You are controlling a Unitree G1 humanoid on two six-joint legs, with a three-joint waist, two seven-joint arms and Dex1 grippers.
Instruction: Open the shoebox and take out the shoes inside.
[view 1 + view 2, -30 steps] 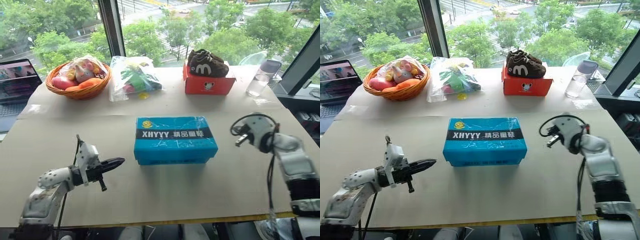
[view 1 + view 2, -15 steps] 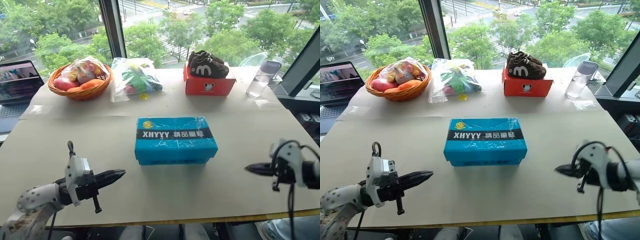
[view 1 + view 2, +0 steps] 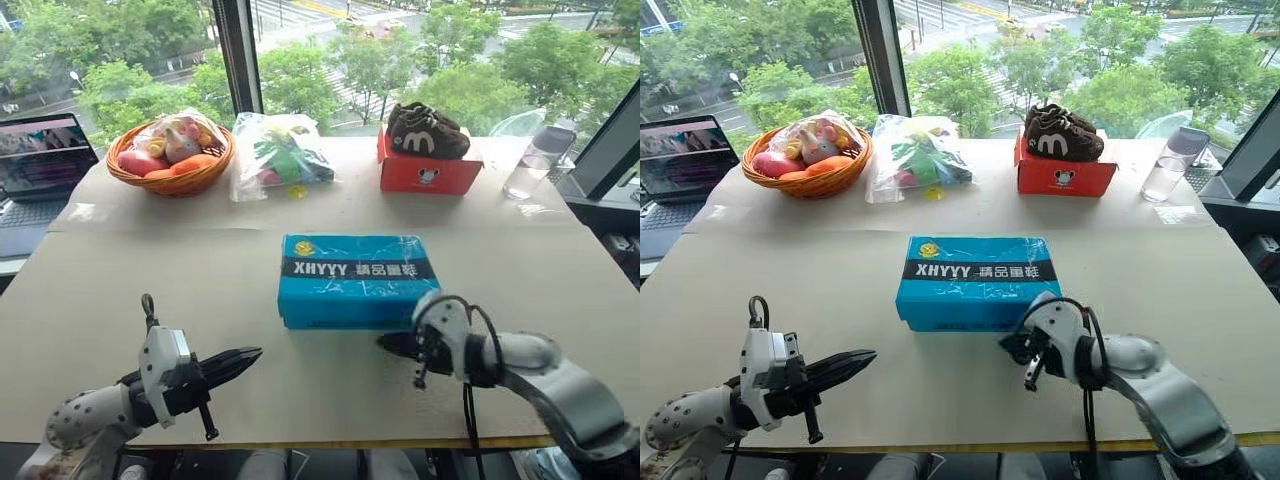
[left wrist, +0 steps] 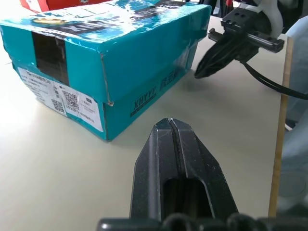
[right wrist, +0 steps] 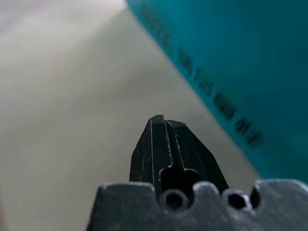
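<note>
The bright blue shoebox (image 3: 357,280) lies mid-table with its lid down, so the shoes are hidden. My right gripper (image 3: 384,343) is shut and empty. It points left along the table, just in front of the box's near right corner, and I cannot tell whether it touches the box. The right wrist view has its tip (image 5: 161,120) close beside the box's blue side wall (image 5: 231,57). My left gripper (image 3: 252,354) is shut and empty, low over the table, well left of and nearer than the box. The left wrist view looks along it (image 4: 169,122) toward the box's end (image 4: 72,91).
At the back stand a wicker basket (image 3: 180,160) of toys, a clear bag (image 3: 283,155) of items, a red-orange box (image 3: 428,175) carrying dark brown shoes, and a clear cup (image 3: 535,162). A laptop (image 3: 40,160) sits far left. The table's front edge (image 3: 330,442) runs just below both grippers.
My right gripper has swung from the table's right side leftward and down to the box's near right corner. The left gripper has drawn back a little toward the front edge.
</note>
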